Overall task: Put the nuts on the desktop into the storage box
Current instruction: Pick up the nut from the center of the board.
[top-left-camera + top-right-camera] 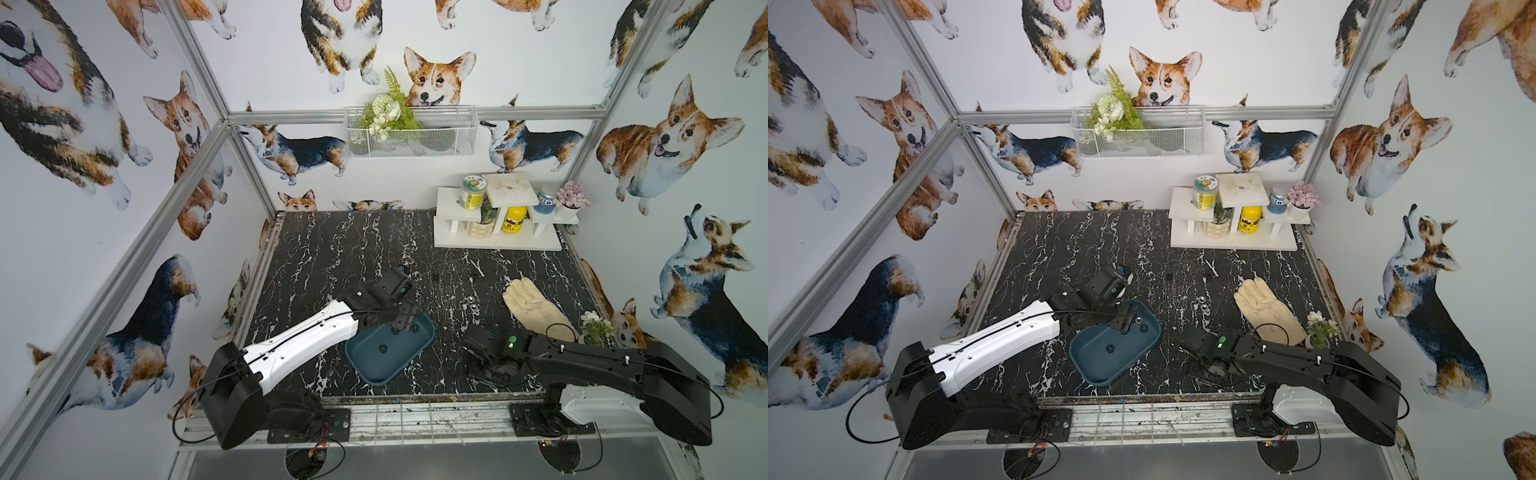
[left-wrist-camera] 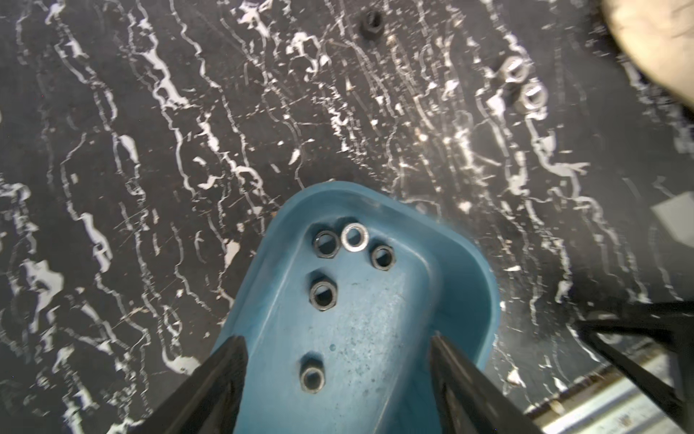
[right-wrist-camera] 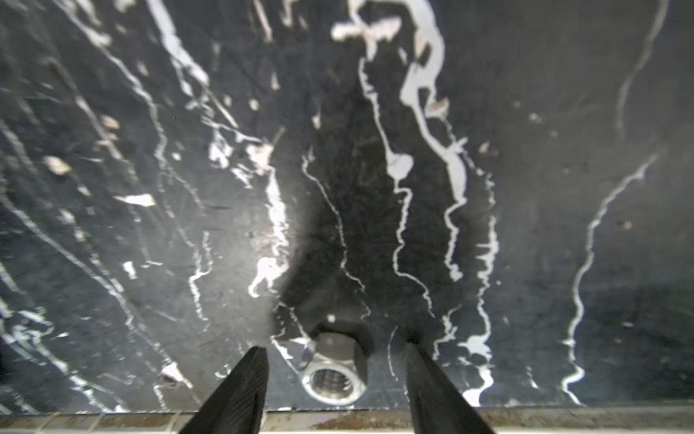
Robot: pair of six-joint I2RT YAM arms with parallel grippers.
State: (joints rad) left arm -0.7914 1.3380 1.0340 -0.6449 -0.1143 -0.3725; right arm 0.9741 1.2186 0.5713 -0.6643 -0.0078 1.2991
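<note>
- Left gripper [image 2: 338,360], jaws apart and empty, hangs over the storage box [image 2: 469,270]; five nuts [image 2: 322,294] show inside.
- Right gripper [image 3: 336,372], parted, straddles a silver nut [image 3: 334,381], visible only in its wrist view.

Teal storage box [image 1: 1100,365] on veined black desktop [image 1: 1100,245], black nuts [image 1: 1109,347] inside; left gripper [image 1: 1128,325] over its far end; two silver nuts [image 1: 1203,304] near pale glove [image 1: 1264,311]
</note>
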